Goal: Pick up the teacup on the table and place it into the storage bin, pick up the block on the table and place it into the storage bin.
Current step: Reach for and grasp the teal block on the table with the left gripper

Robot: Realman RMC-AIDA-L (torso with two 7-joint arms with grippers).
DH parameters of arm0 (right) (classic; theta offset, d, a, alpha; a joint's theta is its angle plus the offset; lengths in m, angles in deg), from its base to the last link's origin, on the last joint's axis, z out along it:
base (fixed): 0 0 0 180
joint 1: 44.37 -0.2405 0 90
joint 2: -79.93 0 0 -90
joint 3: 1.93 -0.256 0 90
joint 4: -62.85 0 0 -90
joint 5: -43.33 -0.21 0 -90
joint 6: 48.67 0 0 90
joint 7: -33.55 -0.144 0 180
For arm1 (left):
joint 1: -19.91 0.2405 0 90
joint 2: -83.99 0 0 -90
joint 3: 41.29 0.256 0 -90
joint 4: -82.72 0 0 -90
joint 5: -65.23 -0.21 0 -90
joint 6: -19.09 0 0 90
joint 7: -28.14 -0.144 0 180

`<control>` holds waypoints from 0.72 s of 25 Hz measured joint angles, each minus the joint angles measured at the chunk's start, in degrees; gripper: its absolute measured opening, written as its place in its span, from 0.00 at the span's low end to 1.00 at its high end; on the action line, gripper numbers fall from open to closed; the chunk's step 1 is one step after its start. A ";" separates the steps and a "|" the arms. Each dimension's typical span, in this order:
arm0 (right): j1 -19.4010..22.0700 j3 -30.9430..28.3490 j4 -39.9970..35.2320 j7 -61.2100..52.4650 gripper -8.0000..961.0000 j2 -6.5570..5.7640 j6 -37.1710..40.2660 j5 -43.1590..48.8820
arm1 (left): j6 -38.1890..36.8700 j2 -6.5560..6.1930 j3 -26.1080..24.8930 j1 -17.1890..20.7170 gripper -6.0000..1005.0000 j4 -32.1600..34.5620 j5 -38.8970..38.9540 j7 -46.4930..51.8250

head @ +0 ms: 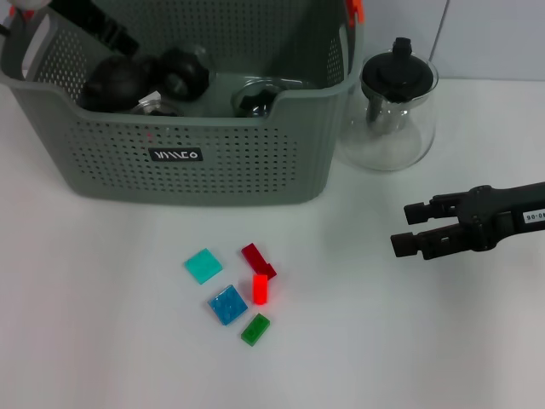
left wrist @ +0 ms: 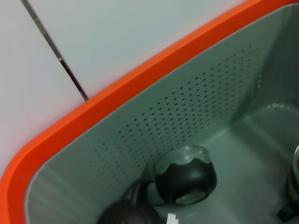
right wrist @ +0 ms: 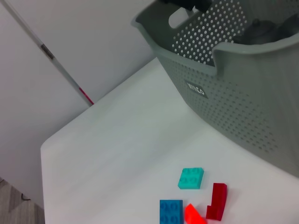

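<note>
right claw [head: 409, 228] open, empty | blocks [head: 230, 304] near storage bin [head: 196, 175]

A glass teapot [head: 388, 106] with a black lid [head: 398, 72] is seen standing on the white tabletop [head: 102, 341]. A grey wall [right wrist: 84, 42] is seen behind.

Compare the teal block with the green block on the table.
The teal block is a pale, square flat piece; the green block is darker, narrower and smaller. The teal block lies nearest the storage bin at the cluster's left edge; the green block lies farthest from it, beside the blue block. Both lie flat on the white table, untouched, with the right hand off to the side.
</note>
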 joint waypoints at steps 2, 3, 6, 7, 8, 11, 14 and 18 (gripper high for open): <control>0.14 -0.03 -0.04 0.05 0.98 0.00 0.00 -0.03 | -2.02 0.55 -0.79 0.95 0.44 3.59 1.72 -0.52; 0.17 -0.06 -0.07 0.06 0.98 0.00 -0.01 -0.03 | -3.37 0.98 -1.45 1.66 0.48 6.25 3.22 -0.87; 0.20 -0.21 -0.09 0.20 0.98 -0.04 0.00 0.00 | -12.48 3.01 -6.99 4.51 0.58 17.82 14.18 -5.15; 0.21 -0.26 -0.09 0.27 0.98 -0.06 0.00 0.00 | -14.02 3.22 -7.72 4.80 0.62 18.97 16.04 -5.83; 0.22 -0.32 -0.10 0.34 0.98 -0.07 0.01 0.01 | -17.60 3.75 -9.69 5.79 0.65 21.91 20.84 -7.55; 0.27 -0.37 -0.10 0.47 0.98 -0.08 0.00 0.00 | -27.18 4.43 -12.76 8.54 0.72 27.46 33.85 -12.10; 0.36 -0.39 -0.10 0.50 0.98 -0.08 0.00 -0.02 | -35.84 4.62 -12.16 12.17 0.72 29.55 43.07 -15.85; 0.40 -0.42 -0.09 0.45 0.98 -0.09 0.00 -0.04 | -39.06 5.08 -8.27 15.75 0.71 30.43 43.95 -17.88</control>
